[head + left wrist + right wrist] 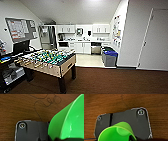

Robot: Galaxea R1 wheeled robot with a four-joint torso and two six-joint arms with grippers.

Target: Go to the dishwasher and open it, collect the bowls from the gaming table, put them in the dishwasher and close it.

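Bowls ride with me: a wide green bowl (67,121) at my left wrist and a smaller green bowl (117,132) at my right, both above brown wood grain (15,107). Each looks carried, though I cannot tell whether either hand is clenched. They seem light, stiff, smooth plastic, likely slippery; the rim is the place to pinch. Far ahead, under the kitchen counter, the dishwasher (96,48) stands open. A foosball table (47,61) is near left, bins (109,57) right.
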